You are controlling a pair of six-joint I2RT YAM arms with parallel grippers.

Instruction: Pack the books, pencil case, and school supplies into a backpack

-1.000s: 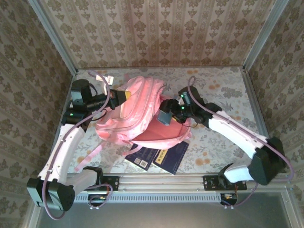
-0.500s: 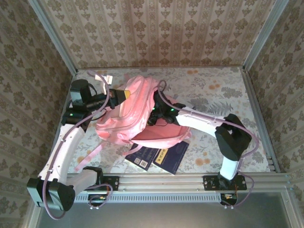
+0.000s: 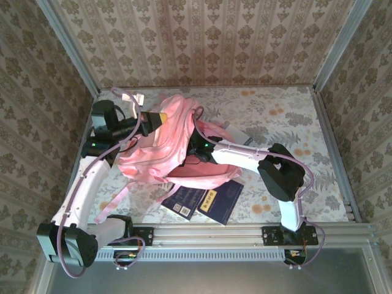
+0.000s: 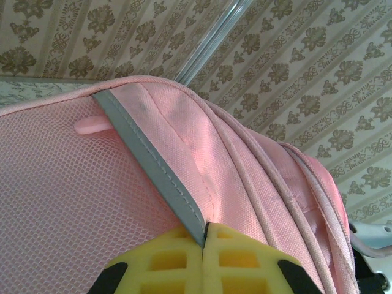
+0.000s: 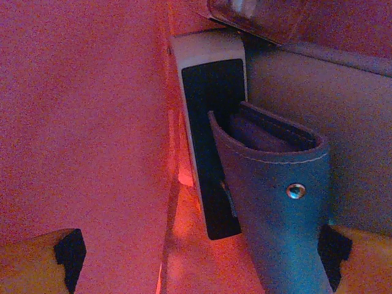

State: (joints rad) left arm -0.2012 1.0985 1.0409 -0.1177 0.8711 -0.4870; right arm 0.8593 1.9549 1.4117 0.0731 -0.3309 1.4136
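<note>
Left gripper: my yellow fingertips were pinched together on the grey trim strip of the backpack, holding that edge up.
Right gripper: my fingertips stood wide apart, nothing clamped between them, deep in the pink interior (everything there glowed red).
Right arm: it reached from the right into the bag's opening.
Teal pouch: it stood inside the bag, just beside my right-hand fingertip, its metal snap facing me; contact I could not tell.
Grey-white pad: it stood behind the teal pouch, overlapped by it.
Books: two dark navy ones lay on the tabletop, partly under the backpack's near edge.
</note>
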